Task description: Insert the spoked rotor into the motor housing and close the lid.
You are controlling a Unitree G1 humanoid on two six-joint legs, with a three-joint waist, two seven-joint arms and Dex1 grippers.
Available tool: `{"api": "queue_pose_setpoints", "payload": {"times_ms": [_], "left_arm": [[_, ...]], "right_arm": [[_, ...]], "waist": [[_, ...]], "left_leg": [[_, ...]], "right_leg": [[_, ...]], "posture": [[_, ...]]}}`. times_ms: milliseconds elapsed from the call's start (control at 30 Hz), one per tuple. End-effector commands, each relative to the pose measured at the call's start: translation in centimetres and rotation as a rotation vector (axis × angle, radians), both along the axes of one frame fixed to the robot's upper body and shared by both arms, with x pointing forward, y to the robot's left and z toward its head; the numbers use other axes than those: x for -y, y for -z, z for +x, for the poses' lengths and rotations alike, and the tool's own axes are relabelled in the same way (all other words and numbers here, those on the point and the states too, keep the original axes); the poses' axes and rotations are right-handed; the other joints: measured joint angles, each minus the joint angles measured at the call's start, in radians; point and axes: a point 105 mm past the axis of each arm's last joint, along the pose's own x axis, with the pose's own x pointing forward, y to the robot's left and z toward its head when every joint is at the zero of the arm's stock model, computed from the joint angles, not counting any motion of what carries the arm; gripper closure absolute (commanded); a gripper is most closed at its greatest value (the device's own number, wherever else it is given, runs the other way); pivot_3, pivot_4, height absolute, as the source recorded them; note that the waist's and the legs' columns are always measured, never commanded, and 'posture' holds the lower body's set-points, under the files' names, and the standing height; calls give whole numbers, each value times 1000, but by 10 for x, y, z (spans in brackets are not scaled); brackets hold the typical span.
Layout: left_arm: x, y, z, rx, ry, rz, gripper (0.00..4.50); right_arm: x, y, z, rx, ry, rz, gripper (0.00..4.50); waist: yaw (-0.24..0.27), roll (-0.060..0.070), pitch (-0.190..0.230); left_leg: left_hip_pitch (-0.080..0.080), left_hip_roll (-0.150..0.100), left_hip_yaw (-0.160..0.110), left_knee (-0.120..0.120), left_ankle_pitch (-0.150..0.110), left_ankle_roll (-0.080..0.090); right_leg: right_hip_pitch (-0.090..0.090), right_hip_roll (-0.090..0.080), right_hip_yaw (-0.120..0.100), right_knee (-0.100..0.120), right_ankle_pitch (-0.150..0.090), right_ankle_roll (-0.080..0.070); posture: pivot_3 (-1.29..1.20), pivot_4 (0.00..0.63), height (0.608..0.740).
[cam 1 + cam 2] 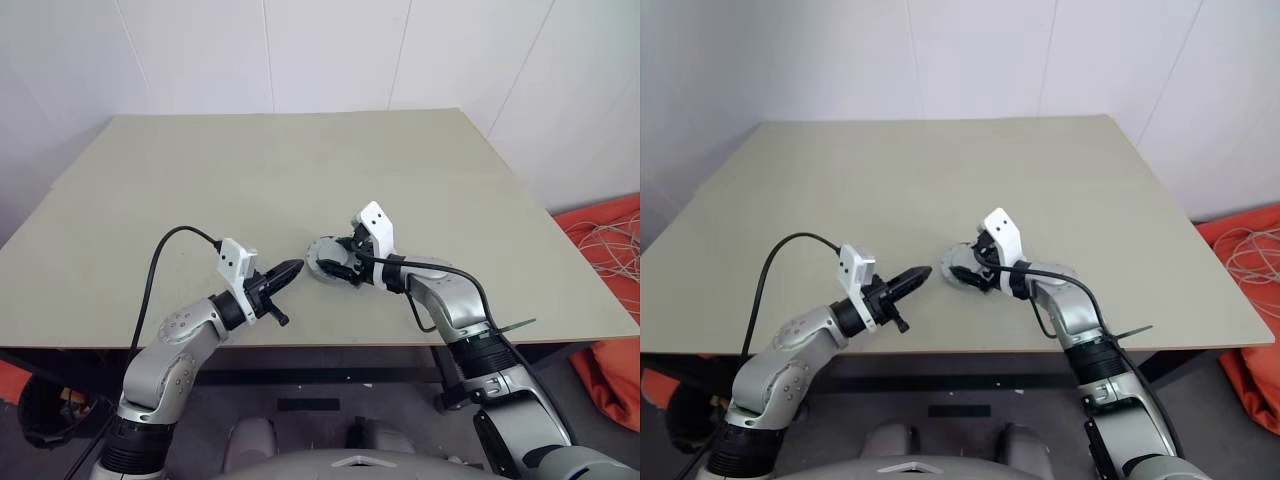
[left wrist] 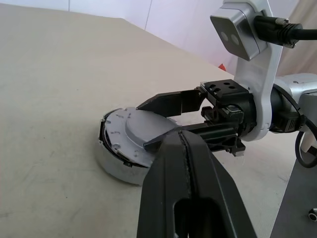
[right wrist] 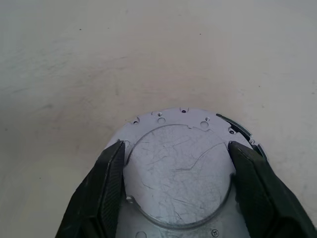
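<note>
We find the lid lying on the motor housing, near the front edge of the table. It sits slightly askew, a dark gap showing along one rim. The right gripper straddles the lid's raised centre, fingers spread wide to either side; whether they press it we cannot tell. The left gripper is clenched empty just beside the stack. We judge the rotor already enclosed, though hidden; only final seating of the lid remains.

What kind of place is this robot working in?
Probably a lab or test room: a bare work table against plain white walls, with a small motor assembly on it and loose cable lying on the floor.
</note>
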Motion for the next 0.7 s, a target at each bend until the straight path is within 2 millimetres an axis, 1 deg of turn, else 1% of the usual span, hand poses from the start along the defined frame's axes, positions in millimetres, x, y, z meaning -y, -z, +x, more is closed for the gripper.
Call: {"api": "queue_pose_setpoints", "payload": {"times_ms": [33,333,500,700], "left_arm": [[-1,-12,-1,55,0,-11,4500],[-1,-12,-1,52,-6,-12,4500],[0,-12,-1,49,-8,-15,4500],[-1,-12,-1,48,-8,-14,4500]], "right_arm": [[-5,-12,4,45,-15,9,1303],[-5,-15,6,59,5,16,1303],[-3,-20,11,87,47,41,1303],[-4,-20,12,100,62,23,1303]], "waist": [[0,0,0],[0,0,0],[-1,0,0],[0,0,0]], "left_leg": [[0,0,0,0,0,0],[0,0,0,0,0,0],[0,0,0,0,0,0],[0,0,0,0,0,0]], "right_leg": [[0,0,0,0,0,0],[0,0,0,0,0,0],[0,0,0,0,0,0],[0,0,0,0,0,0]], "posture": [[0,0,740],[0,0,740],[0,0,740],[0,0,740]]}}
